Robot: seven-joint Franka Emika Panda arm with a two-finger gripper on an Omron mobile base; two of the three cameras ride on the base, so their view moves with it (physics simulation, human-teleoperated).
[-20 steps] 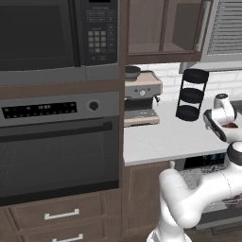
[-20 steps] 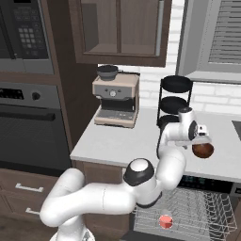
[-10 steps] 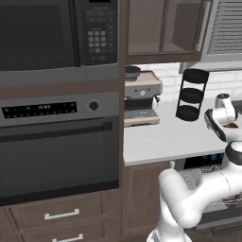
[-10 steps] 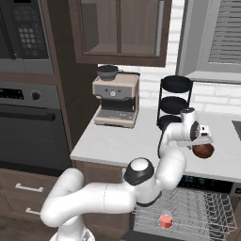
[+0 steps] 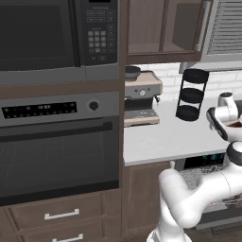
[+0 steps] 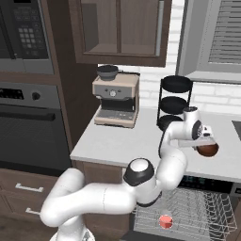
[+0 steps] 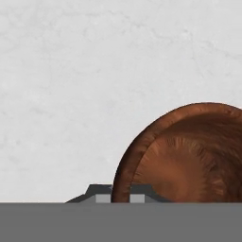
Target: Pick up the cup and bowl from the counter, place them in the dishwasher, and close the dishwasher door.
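Since a second ago the jaws have stayed closed, and the gripper (image 7: 120, 194) still clamps the left rim of the brown bowl (image 7: 186, 156), one finger tip on either side of the wall at the bottom of the hand view. From there the bowl spreads to the right, its ribbed inside facing the camera, with the pale counter (image 7: 94, 85) behind it.

From the right base view the gripper (image 6: 203, 143) sits low over the bowl (image 6: 207, 150), which rests on or just above the counter (image 6: 122, 143) near its front edge, to the right of the arm's forearm. In the left base view the hand (image 5: 226, 120) is at the far right edge with the bowl's rim (image 5: 235, 125) just beside it.

Behind the bowl and to its left stands a black three-tier stand (image 6: 173, 101); farther left, by the wall, an espresso machine (image 6: 115, 100).

Below the counter edge the dishwasher (image 6: 188, 212) has its wire rack pulled out, and a small red cup (image 6: 165, 221) sits in it. Well to the left is the black-glass wall oven (image 5: 56, 146) with the microwave (image 5: 54, 35) above.
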